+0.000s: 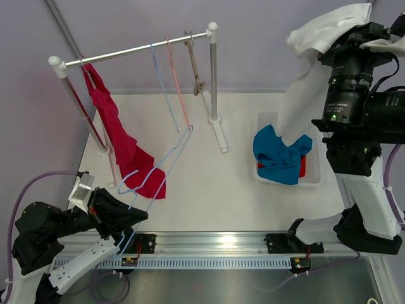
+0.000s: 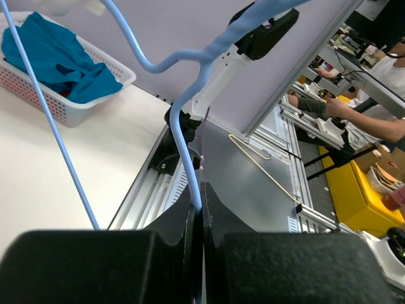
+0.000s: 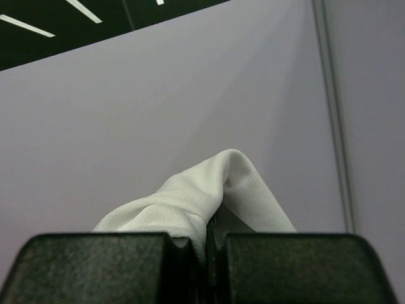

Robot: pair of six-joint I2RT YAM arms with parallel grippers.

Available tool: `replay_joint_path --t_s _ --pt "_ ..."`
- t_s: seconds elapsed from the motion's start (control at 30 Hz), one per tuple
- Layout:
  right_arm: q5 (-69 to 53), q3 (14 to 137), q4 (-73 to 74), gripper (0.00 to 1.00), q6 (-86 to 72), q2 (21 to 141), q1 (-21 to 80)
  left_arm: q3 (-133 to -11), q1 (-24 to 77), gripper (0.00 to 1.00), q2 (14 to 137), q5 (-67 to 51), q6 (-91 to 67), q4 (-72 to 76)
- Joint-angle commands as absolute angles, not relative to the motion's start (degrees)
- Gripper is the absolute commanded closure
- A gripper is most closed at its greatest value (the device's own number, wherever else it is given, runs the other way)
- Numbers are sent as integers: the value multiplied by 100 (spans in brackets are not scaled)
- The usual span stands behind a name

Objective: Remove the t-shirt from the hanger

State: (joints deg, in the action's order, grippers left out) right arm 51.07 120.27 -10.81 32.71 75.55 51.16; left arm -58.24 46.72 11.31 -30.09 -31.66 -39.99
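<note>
- Along the far-left edge, I see the rack (image 1: 136,50) standing, with a red garment (image 1: 117,133) draped from its bar.
- Right side: my right gripper (image 3: 207,244) is clamped on the white t-shirt (image 1: 304,95), held high, its tail dangling over the basket (image 1: 313,180).
- Near-left corner: my left gripper (image 2: 201,221) pinches the blue hanger (image 1: 158,171), well apart from the shirt.

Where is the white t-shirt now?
In the top view, on the right side: the white t-shirt hangs from the raised right gripper, dangling near the basket.
</note>
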Motion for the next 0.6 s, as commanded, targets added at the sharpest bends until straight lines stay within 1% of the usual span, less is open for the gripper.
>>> replay_joint_path --t_s 0.0,0.07,0.1,0.17,0.2,0.23,0.27,0.3,0.37,0.4,0.5,0.57 --pt "4737 11955 -246 100 3279 7743 4477 -5748 4658 100 985 -2524 -3041 -3797" --pt "4580 11586 -45 100 2772 7647 4133 -5704 4658 100 984 -2426 -3050 -3797" --pt "4501 11027 -35 100 2525 7464 3765 -5661 4658 100 984 -2374 -3059 -3788" --pt "4246 10357 166 100 1725 7235 3394 -5625 4658 100 1002 -2312 -3076 -3797" --pt "4202 9579 167 100 1470 6981 3245 -5581 4658 100 1002 -2259 -3085 -3788" --pt "4192 9128 -7 100 1094 6839 3017 -5564 4658 100 1011 -2224 -3094 -3788" --pt "4201 8688 -226 100 933 6681 2928 -5546 4658 100 1019 -2206 -3120 -3797" --pt "4219 7822 -333 100 732 6384 2848 -5528 4658 100 1011 -2128 -3129 -3779" --pt "4341 7052 -457 100 75 6092 2655 -5511 4658 100 1037 -1987 -3138 -3788" --pt "4368 6344 -509 100 -182 5804 2620 -5519 4658 100 1046 -1943 -3138 -3779" --pt "4780 5330 -511 100 -886 5311 2593 -5598 4658 100 1081 -1785 -3103 -3771" --pt "4973 5002 -239 100 -1457 5064 2593 -5660 4667 100 1090 -1749 -3094 -3709"
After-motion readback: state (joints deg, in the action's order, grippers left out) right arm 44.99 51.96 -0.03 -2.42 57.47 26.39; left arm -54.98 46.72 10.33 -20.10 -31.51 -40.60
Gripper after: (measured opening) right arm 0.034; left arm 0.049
